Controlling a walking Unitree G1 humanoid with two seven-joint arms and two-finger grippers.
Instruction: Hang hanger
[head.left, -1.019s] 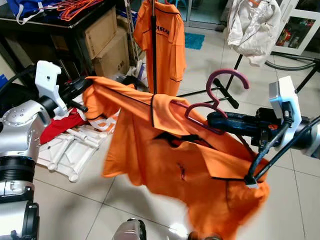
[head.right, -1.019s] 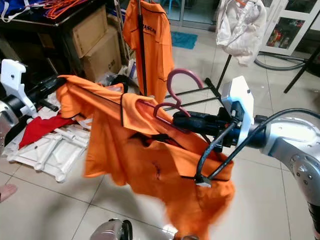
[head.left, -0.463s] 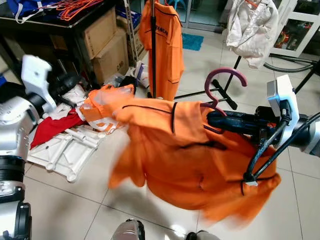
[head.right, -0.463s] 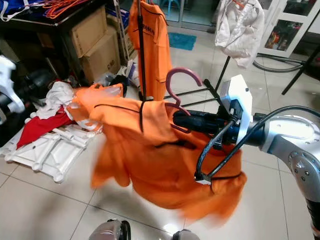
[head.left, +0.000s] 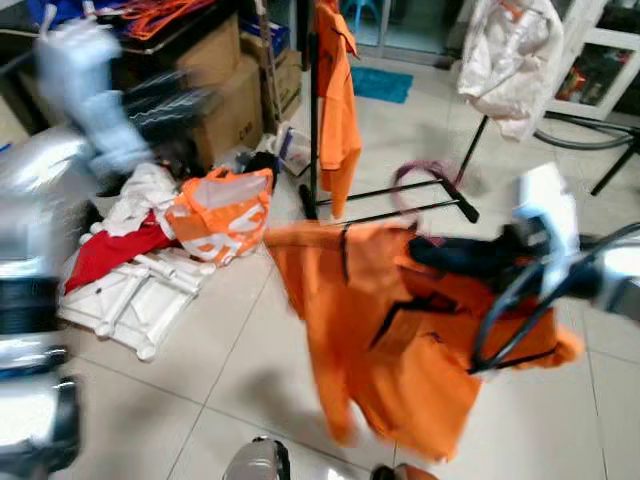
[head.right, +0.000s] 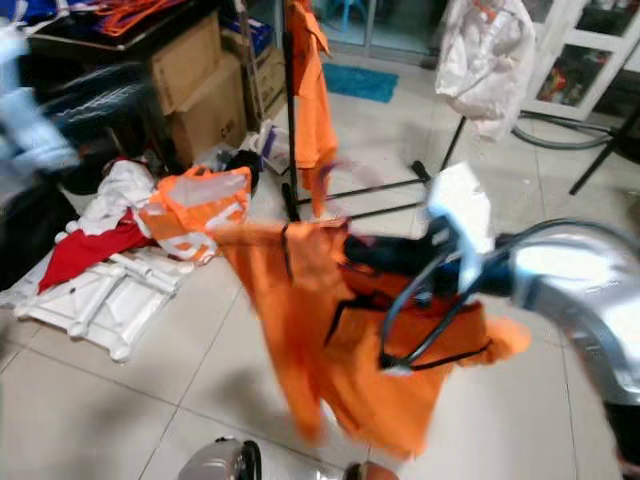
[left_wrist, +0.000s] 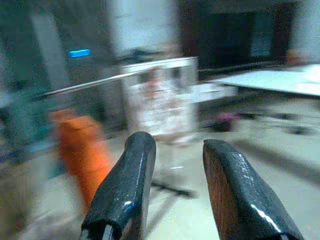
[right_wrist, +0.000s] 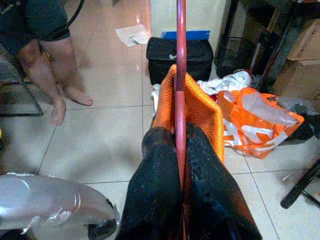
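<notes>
A pink hanger (right_wrist: 180, 75) carries an orange polo shirt (head.left: 400, 320). My right gripper (head.left: 440, 255) is shut on the hanger's neck below the hook, and the shirt hangs loose under it above the tiled floor. In the right wrist view the hanger rod runs straight up from between the black fingers (right_wrist: 155, 190). A black rack pole (head.left: 313, 100) stands behind, with another orange shirt (head.left: 340, 100) hanging on it. My left gripper (head.left: 170, 95) is raised at the far left and blurred; its fingers (left_wrist: 127, 190) stand apart with nothing between them.
A pile of clothes (head.left: 215, 205) and a white plastic frame (head.left: 130, 295) lie on the floor at left. Cardboard boxes (head.left: 225, 70) sit under a dark table. A white garment (head.left: 505, 55) hangs at back right. A person's bare legs (right_wrist: 50, 65) stand near a black bag (right_wrist: 180, 55).
My left gripper has let go of the shirt's shoulder and swung up and away. The shirt has dropped and now hangs from the hanger alone. The view has shifted and blurred.
</notes>
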